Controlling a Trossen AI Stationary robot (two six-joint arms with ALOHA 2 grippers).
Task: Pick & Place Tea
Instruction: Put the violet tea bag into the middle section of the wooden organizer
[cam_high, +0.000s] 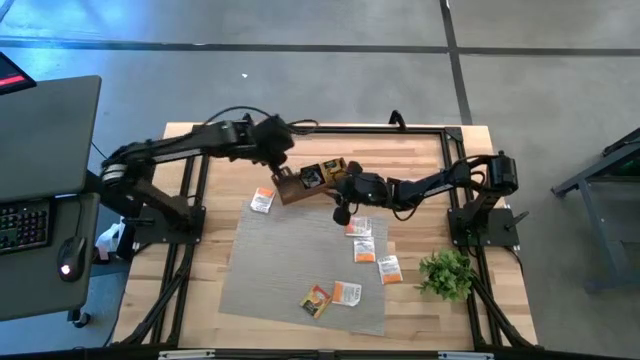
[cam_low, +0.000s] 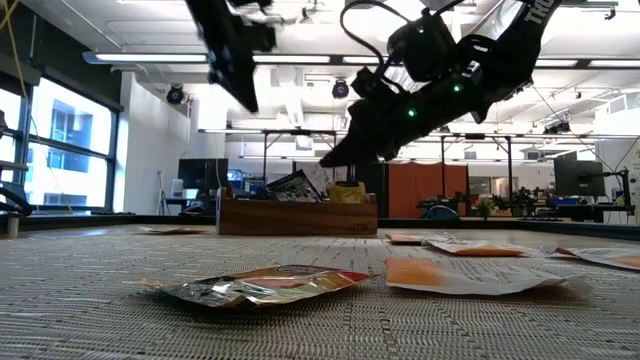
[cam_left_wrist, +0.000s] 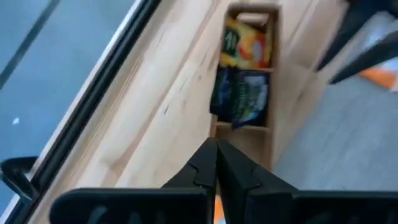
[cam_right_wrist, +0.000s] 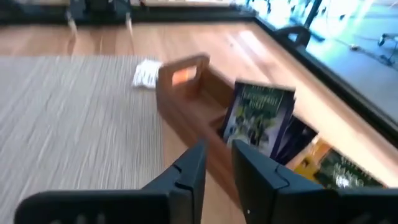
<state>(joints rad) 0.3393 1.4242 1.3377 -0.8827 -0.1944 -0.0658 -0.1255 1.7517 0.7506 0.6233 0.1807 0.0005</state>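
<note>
A wooden box (cam_high: 298, 190) stands at the far edge of the grey mat. It holds dark (cam_left_wrist: 241, 96) and yellow (cam_left_wrist: 249, 43) tea sachets on edge. Several more sachets lie flat on the mat, such as a white one (cam_high: 262, 200) by the box and orange-printed ones (cam_high: 364, 250) toward the right. My left gripper (cam_high: 283, 172) hangs shut above the box's left end (cam_left_wrist: 216, 144), holding nothing that I can see. My right gripper (cam_right_wrist: 217, 158) is nearly shut and empty, hovering by the box's near side next to a dark sachet (cam_right_wrist: 258, 118).
A small green plant (cam_high: 447, 272) stands on the bare wood at the table's right near corner. Two sachets (cam_high: 330, 296) lie near the mat's near edge. Black frame rails (cam_high: 320, 128) run around the table. A desk with keyboard and mouse (cam_high: 40, 200) stands off to the left.
</note>
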